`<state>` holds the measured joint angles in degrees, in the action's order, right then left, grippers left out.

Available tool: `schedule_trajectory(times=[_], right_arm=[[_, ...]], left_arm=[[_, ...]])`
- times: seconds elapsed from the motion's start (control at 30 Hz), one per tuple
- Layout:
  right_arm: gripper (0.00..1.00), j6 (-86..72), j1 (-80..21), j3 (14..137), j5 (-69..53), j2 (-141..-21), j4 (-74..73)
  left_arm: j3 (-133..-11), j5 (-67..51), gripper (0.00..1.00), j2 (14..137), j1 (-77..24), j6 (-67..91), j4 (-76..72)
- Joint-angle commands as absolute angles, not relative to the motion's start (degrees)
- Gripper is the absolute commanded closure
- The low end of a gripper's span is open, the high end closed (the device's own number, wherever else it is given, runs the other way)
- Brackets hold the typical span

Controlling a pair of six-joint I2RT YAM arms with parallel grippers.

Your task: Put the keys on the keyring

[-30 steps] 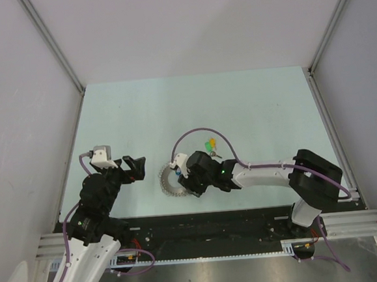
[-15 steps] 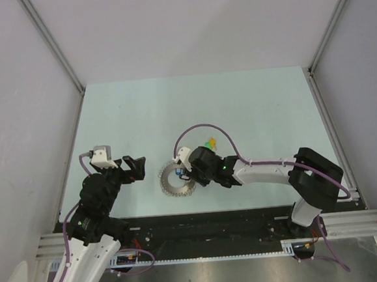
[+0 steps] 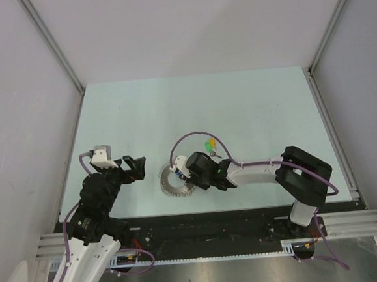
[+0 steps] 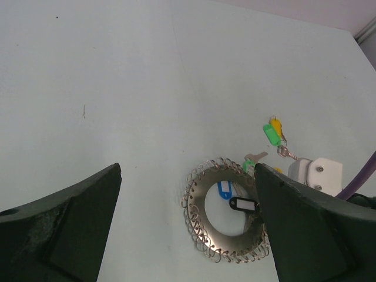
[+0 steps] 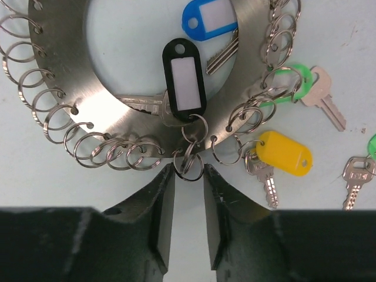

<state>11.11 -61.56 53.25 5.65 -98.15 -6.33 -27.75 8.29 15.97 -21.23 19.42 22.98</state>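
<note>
Right gripper (image 3: 190, 177) pokes at the right side of the keyring (image 3: 168, 188) in the top view. Its jaws hide under the wrist there. The keys (image 3: 209, 144) lie just behind that wrist, a little way from the ring. The left gripper (image 3: 137, 166) hangs to the left of the ring, apart from it. The ring lies near the front edge of the table (image 3: 257, 103). The table runs on far behind it and out to both sides.

From the left wrist, the left fingers (image 4: 64, 217) stand wide apart with nothing between them. The keyring (image 4: 201, 220) lies flat ahead, nearer the right finger, with the keys (image 4: 272, 134) past it.

From the right wrist, the right fingers (image 5: 161, 200) are close together with a thin gap. A small loop (image 5: 189, 166) on the ring's rim sits right at their tips. I cannot tell if they pinch it. A black tag (image 5: 185, 82) lies just past the loop, across the ring. The keys (image 5: 285, 154) lie to the right, by the rim.
</note>
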Motion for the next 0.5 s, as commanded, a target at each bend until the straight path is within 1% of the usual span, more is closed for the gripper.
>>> schedule_trajectory(times=[0.0,0.07,0.1,0.2,0.33,0.47], right_arm=[[0.78,12.13,-61.70,53.61,7.03,-98.97,-4.66],[0.87,11.78,-61.70,53.70,7.64,-97.48,-5.79],[0.94,11.52,-61.61,53.70,7.82,-96.77,-6.24],[1.00,10.20,-61.35,53.61,7.21,-93.79,-7.73],[1.00,8.18,-60.38,52.74,4.31,-90.27,-6.51],[1.00,7.47,-60.21,52.21,3.87,-88.25,-4.84]], left_arm=[[-29.00,7.03,0.00,16.35,-20.83,17.31,21.18],[-29.00,7.03,0.00,16.26,-20.83,17.31,21.18],[-29.00,7.03,0.00,16.35,-20.83,17.31,21.18],[-29.09,7.03,0.00,16.35,-20.83,17.31,21.18],[-29.00,6.94,0.00,16.17,-20.83,17.40,21.18],[-29.00,6.68,0.00,15.91,-20.83,17.49,21.18]])
